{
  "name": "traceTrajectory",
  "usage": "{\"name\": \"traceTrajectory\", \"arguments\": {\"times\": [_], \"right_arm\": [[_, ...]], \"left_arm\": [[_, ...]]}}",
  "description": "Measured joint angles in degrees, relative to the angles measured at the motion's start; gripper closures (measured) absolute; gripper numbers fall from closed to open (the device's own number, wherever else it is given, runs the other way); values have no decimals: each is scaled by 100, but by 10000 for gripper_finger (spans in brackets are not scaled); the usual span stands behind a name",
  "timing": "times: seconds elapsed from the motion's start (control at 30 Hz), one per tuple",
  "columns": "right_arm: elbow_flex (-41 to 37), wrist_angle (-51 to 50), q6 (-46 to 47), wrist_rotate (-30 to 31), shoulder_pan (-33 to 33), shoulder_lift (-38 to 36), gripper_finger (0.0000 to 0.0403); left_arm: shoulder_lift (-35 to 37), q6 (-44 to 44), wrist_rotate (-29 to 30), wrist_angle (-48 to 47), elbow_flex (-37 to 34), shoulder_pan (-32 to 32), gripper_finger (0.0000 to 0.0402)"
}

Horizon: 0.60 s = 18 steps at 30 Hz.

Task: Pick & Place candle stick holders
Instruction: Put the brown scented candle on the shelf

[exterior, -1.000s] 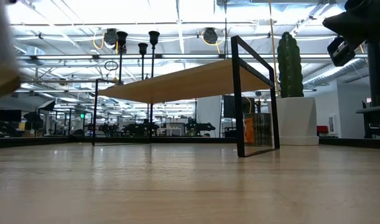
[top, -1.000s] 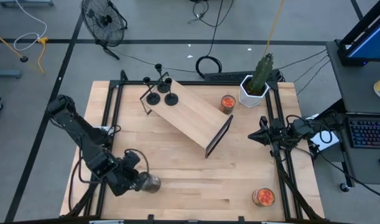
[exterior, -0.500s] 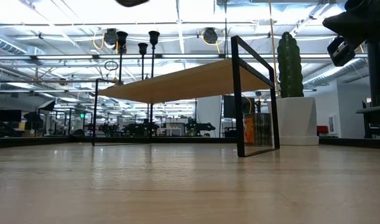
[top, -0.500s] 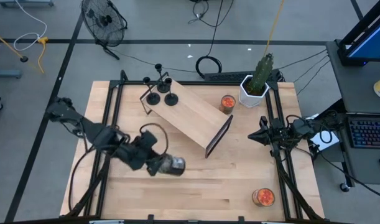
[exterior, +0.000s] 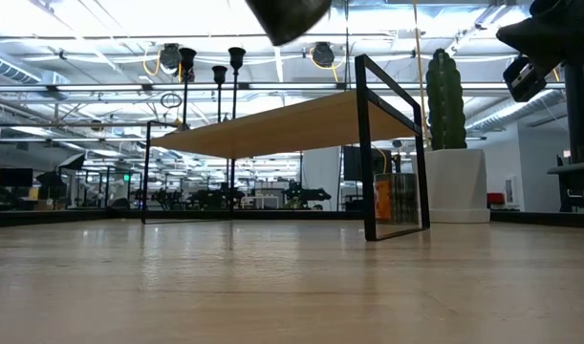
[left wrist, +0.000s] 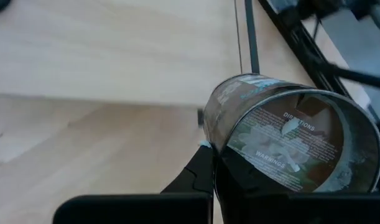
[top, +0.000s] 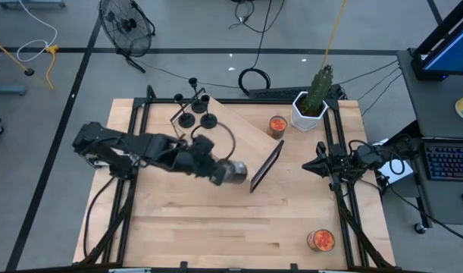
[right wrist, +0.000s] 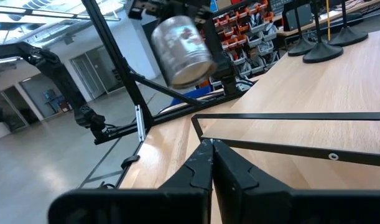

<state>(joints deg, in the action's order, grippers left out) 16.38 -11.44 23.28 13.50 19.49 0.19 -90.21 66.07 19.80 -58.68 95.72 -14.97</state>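
Observation:
Three black candle stick holders [top: 195,114] stand on their round bases at the far left end of a wooden shelf [top: 231,136]. They also show in the low view [exterior: 219,75] and the right wrist view [right wrist: 326,43]. My left gripper [top: 216,171] is shut on a labelled glass jar [top: 233,173], held in the air over the shelf's near right end. The jar also shows at the top of the low view [exterior: 287,14]. My right gripper [right wrist: 209,149] waits shut and empty at the table's right side [top: 320,163]. My left gripper holds the glass jar by its wall beside the labelled bottom [left wrist: 217,146]. One finger [left wrist: 199,177] shows outside the wall; the other shows inside it. The jar [left wrist: 289,140] is lifted clear and lies on its side, its labelled bottom facing the wrist camera.
The shelf stands aslant on black metal end frames [top: 265,167]. An orange candle jar [top: 277,125] and a cactus in a white pot [top: 311,102] stand at the far right. Another orange jar [top: 320,240] stands at the near right corner.
My left gripper has carried the jar up from the table's near left corner toward the middle and far side, ending above the shelf's right end. The jar stays held throughout. The holders and my right arm have kept still.

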Motion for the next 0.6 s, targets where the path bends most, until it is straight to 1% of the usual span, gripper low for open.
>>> {"name": "traceTrajectory", "arguments": {"times": [0.07,0.17,0.43,0.5,0.6], "right_arm": [[0,0,-3,0,0,0,403],[0,0,-6,-2,0,0,403],[0,1,-58,-2,1,0,403],[0,-2,-60,-2,2,0,403],[0,-11,-72,-2,1,0,403]], "left_arm": [[-189,-5,-1,-61,236,170,401],[-461,1,-5,-390,607,386,401],[-1094,374,-16,-1607,1597,915,401],[-1208,419,-33,-1852,1754,1039,401],[-1353,465,-174,-1963,1841,1228,401]]}}
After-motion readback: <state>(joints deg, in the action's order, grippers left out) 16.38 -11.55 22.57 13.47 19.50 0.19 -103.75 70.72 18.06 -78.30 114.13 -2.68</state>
